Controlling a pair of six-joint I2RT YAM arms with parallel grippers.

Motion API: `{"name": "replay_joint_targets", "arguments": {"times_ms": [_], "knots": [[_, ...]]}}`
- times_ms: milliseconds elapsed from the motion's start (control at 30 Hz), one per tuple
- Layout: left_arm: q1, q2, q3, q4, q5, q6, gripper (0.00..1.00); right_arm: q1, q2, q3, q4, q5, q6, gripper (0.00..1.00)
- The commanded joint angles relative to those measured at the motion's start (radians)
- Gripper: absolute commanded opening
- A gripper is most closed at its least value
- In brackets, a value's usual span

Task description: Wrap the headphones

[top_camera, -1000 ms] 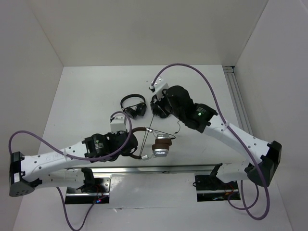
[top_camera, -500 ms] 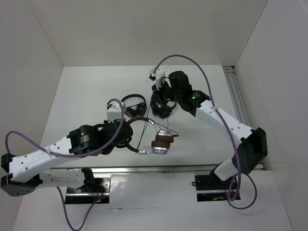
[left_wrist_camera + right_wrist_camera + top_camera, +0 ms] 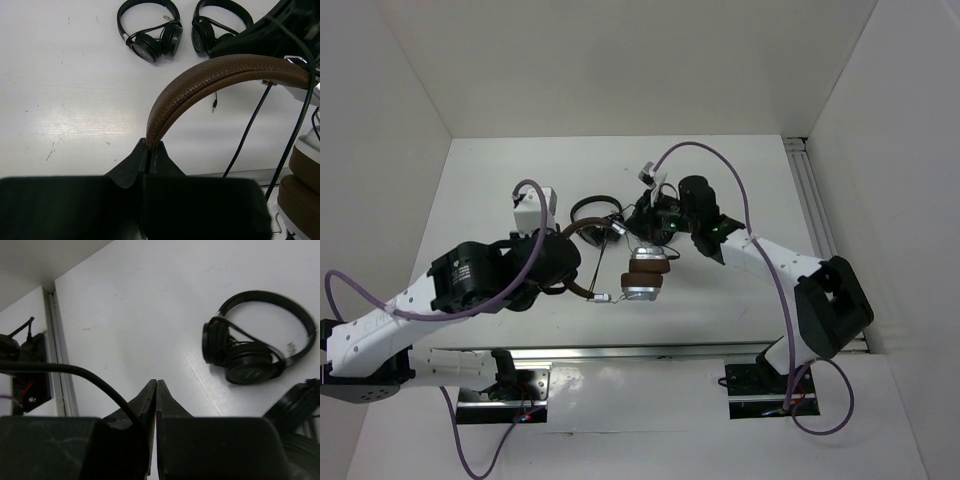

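Brown headband (image 3: 210, 75) of the headphones (image 3: 642, 280) sits pinched in my left claw (image 3: 149, 147), my right claw (image 3: 156, 385) closed on the black cable (image 3: 75, 369), wide white table (image 3: 490, 190) reaching the left wall (image 3: 380, 150).

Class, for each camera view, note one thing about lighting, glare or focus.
Top external: even light, glare on the metal rail. Left wrist: bright sheen on the table, brown headphones sharp. Right wrist: the right gripper is a dark, underexposed silhouette.

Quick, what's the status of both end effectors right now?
Left end effector: closed on the brown headband.
Right end effector: closed, apparently pinching the black cable.
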Motion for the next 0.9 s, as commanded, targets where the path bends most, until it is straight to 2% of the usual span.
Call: {"name": "replay_joint_targets", "arguments": {"times_ms": [0,233,300,433,633,700,767,867], "knots": [[-0.008,0.0,0.069,-0.012,-0.062,-0.096,0.0,0.048,0.052,-0.083,0.339,-0.057,0.159,0.09],[-0.008,0.031,0.161,-0.012,-0.128,-0.177,0.0,0.167,0.207,-0.198,0.631,-0.022,0.29,0.09],[-0.008,0.069,0.203,-0.088,-0.139,-0.254,0.0,0.19,0.249,-0.238,0.719,-0.009,0.325,0.09],[0.013,0.079,0.238,-0.102,-0.139,-0.256,0.0,0.212,0.309,-0.285,0.832,0.0,0.368,0.09],[0.102,0.048,0.217,-0.102,-0.119,-0.256,0.0,0.262,0.339,-0.368,0.884,0.049,0.377,0.1],[0.153,0.048,0.217,-0.081,-0.082,-0.225,0.0,0.272,0.348,-0.41,0.91,0.075,0.377,0.1],[0.228,0.048,0.217,-0.018,-0.033,-0.132,0.0,0.272,0.374,-0.43,0.951,0.088,0.377,0.11],[0.277,0.057,0.208,0.014,0.027,-0.075,0.0,0.281,0.406,-0.445,0.975,0.098,0.389,0.11]]}}
